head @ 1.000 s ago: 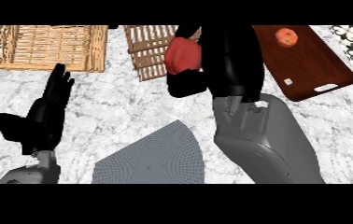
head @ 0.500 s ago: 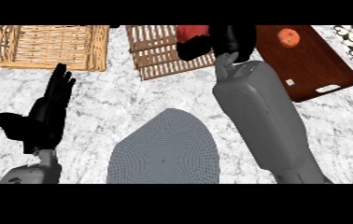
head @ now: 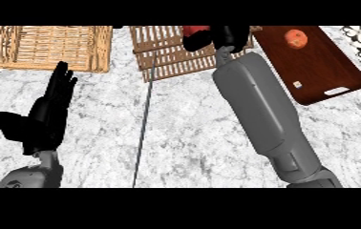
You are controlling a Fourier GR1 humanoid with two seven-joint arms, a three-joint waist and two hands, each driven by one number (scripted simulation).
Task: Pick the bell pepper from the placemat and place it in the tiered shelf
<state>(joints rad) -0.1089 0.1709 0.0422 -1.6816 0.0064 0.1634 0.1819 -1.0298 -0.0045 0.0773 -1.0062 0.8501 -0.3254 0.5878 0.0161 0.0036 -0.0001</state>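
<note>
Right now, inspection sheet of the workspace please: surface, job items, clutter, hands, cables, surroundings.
Surface: marble counter, with a thin dark line running across it.
Job's things: red bell pepper over the slatted tiered shelf, in the right hand; placemat not identifiable.
Clutter: wicker basket; wooden tray holding a red fruit.
Hands: right hand curled round the pepper; left hand open, resting at left.
Cables: nothing seen.
Surroundings: nothing seen.

Single head view, steeply down onto counter (head: 190, 128), seemingly close.
</note>
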